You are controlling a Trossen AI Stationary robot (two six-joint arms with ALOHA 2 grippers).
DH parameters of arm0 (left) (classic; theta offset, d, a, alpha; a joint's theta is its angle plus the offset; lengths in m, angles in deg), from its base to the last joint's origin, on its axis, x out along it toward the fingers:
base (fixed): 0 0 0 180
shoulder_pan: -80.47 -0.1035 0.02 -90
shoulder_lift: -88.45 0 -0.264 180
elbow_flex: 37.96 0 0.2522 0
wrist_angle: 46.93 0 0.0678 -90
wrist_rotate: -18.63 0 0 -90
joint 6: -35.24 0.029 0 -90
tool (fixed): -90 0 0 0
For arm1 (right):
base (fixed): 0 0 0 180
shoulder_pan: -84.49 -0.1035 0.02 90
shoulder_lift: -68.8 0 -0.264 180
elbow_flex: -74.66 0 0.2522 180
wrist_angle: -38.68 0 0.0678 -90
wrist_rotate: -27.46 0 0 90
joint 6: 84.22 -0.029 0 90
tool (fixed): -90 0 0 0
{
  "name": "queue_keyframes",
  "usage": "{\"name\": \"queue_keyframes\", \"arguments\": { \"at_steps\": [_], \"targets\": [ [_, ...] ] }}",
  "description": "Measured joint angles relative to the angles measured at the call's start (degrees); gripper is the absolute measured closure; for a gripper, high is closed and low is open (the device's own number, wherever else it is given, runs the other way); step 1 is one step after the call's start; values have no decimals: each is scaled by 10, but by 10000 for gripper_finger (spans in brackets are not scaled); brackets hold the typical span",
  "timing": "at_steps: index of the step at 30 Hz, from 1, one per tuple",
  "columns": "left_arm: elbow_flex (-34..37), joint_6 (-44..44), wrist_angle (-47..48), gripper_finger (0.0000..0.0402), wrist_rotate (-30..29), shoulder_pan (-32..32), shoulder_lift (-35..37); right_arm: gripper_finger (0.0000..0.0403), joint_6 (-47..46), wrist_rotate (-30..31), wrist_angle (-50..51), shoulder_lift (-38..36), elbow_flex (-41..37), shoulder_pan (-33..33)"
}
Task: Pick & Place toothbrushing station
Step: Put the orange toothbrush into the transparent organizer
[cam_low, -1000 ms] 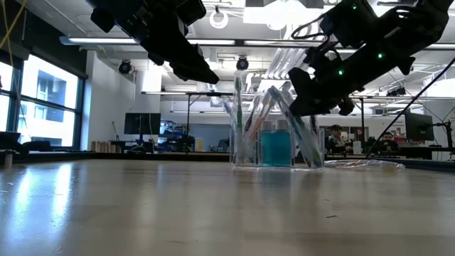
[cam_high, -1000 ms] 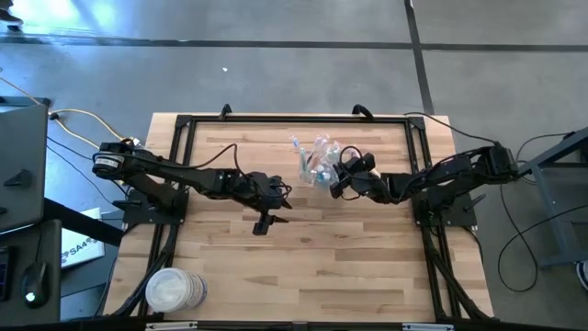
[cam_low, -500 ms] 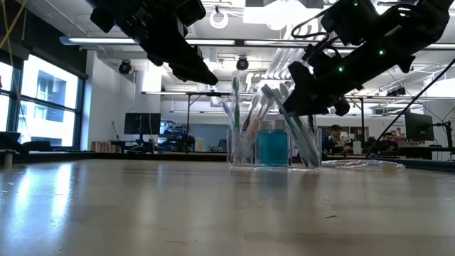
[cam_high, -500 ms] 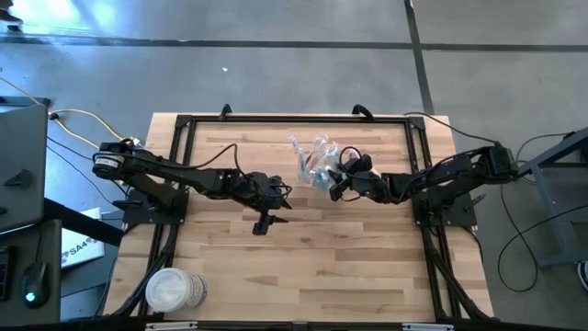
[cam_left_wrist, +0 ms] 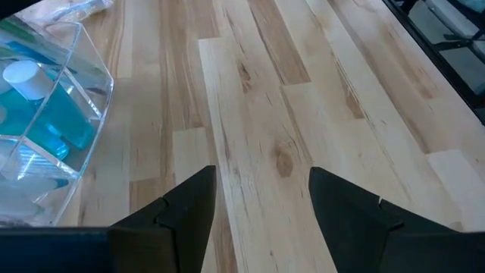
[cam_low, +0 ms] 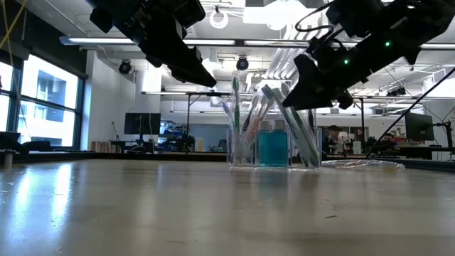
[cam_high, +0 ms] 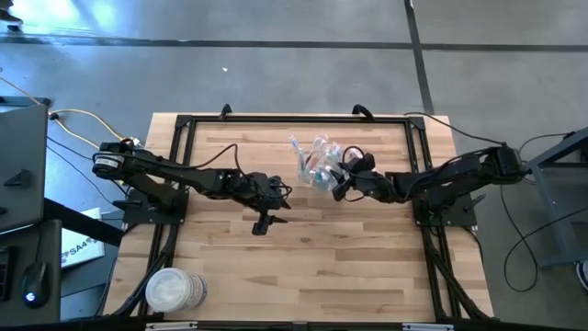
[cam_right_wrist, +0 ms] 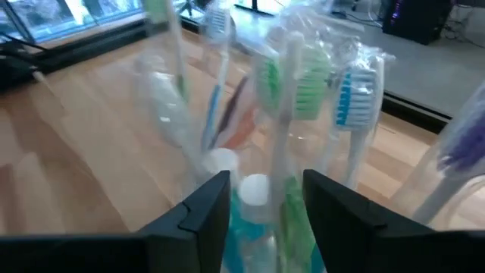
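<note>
A wooden table (cam_high: 303, 267) holds a clear cup (cam_high: 317, 162) of upright toothbrushes (cam_low: 274, 114) near its far edge. The right gripper (cam_high: 336, 183), fingers spread, sits just beside it; the left gripper (cam_high: 272, 199) waits farther off, fingers spread.

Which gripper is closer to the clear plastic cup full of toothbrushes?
The right gripper: it hovers open right beside the clear plastic cup. The left gripper waits open, farther away over the table.
</note>
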Motion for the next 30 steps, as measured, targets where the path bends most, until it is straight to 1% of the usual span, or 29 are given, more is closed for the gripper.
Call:
{"name": "queue_keyframes", "arguments": {
  "at_steps": [8, 14, 19, 24, 27, 30],
  "targets": [
    [0, -1, 0, 192, 0, 0, 0, 253, 1, 2, 17, -13, 0, -21],
    [0, -1, 3, 192, 0, 0, 0, 253, -3, 0, 70, -51, 1, -27],
    [0, -1, 7, 192, 0, 0, 0, 253, -17, -4, 123, -86, 1, -52],
    [0, -2, 9, 192, 0, 0, 0, 253, -15, -77, 182, -134, 1, -75],
    [0, -2, 9, 192, 0, 0, 0, 253, -29, -136, 220, -164, 1, -84],
    [0, -2, 8, 192, 0, 0, 0, 253, -51, -188, 286, -187, 1, -90]
  ]
}}
